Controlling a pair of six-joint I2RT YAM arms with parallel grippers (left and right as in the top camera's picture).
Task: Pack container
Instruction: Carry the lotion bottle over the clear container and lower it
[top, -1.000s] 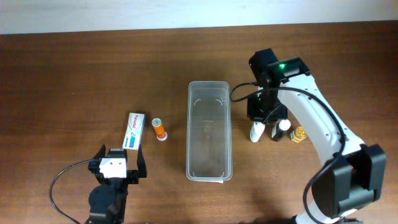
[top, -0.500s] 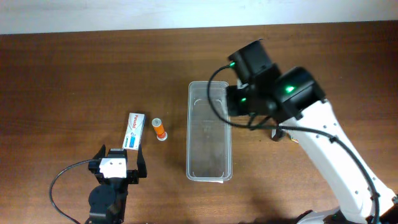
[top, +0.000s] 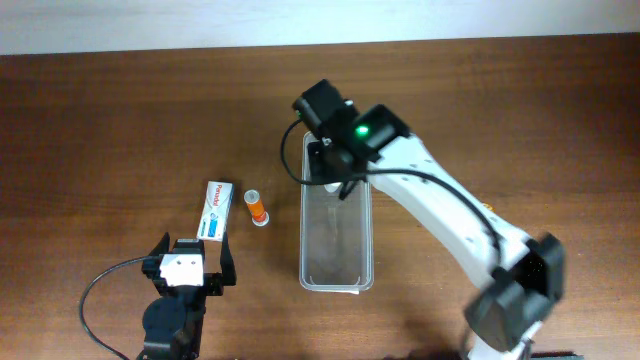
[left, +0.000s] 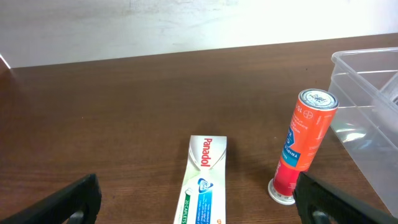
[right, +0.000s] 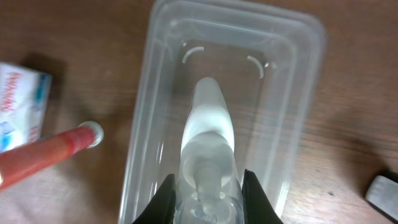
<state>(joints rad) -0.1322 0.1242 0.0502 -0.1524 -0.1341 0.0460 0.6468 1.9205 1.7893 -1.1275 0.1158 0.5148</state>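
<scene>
The container (top: 337, 255) is a long clear tub standing in the middle of the table; it also shows in the right wrist view (right: 292, 93) and the left wrist view (left: 373, 93). My right gripper (top: 338, 178) hangs over the container's far end. In the right wrist view it (right: 206, 193) is shut on a white bottle (right: 205, 130) that points down into the tub. My left gripper (top: 190, 268) is open and empty near the front left edge, just short of a Panadol box (left: 204, 180).
The Panadol box (top: 217, 210) and an orange tube (top: 257, 207) lie left of the container; the tube stands on its cap in the left wrist view (left: 305, 146). A dark object (right: 382, 194) lies right of the container.
My right arm has swung left from the table right of the container to above its far end, carrying the white bottle. The left arm has not moved.
</scene>
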